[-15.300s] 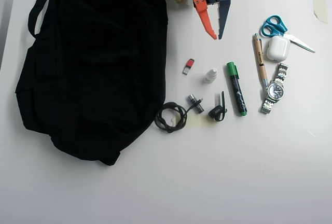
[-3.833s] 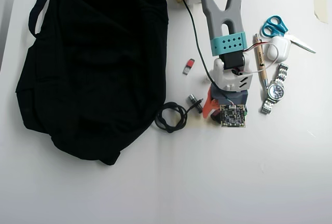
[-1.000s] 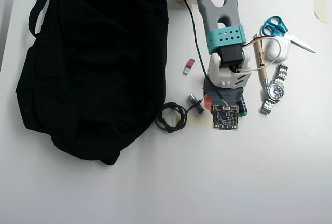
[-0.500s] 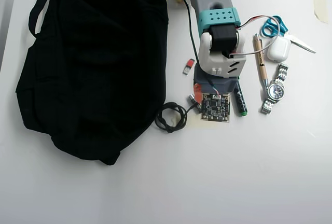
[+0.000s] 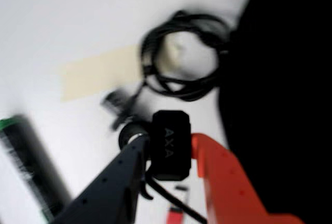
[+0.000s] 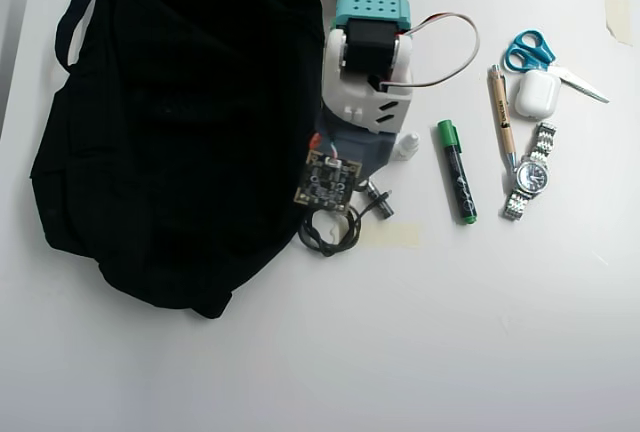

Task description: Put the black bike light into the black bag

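One thing dominates the overhead view: the bag (image 6: 170, 122), lying flat so the arm can reach it from the side. Just right of the bag's edge sits the coiled cable (image 6: 328, 229). Above that cable, in the wrist view, the gripper (image 5: 168, 149) has its fingers closed snugly on the bike light (image 5: 170, 143), lifted clear of the table (image 6: 480, 332), probably so it can be carried over the bag's edge. Well right of the bag, the marker (image 6: 456, 170) lies untouched.
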Available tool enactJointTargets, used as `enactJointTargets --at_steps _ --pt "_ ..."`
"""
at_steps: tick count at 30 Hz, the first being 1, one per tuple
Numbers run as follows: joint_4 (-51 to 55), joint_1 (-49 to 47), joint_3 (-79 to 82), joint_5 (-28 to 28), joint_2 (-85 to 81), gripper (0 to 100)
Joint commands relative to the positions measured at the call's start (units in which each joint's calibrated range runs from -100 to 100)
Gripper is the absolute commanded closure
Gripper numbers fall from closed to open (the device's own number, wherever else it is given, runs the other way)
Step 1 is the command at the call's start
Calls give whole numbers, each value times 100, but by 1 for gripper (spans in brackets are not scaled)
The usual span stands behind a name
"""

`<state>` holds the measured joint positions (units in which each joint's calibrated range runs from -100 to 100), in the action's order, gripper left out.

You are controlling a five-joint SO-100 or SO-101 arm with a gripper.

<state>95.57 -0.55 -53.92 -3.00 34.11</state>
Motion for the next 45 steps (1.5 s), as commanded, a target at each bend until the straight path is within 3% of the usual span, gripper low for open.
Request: enactJointTargets --at_steps 1,18,25,32,34,36,39,45 --pt "12 392 -349 64 -200 98" --pt "4 1603 -627 631 -208 98" --pt "374 1775 -663 563 -631 98" --pt "279 2209 1367 505 -2100 98" --pt "-5 2344 1637 521 -2100 98" --pt "-1211 2456 2724 542 -2100 98" --pt "-2158 2516 3829 531 -2100 98" --pt "-2968 2650 4728 515 -2100 98"
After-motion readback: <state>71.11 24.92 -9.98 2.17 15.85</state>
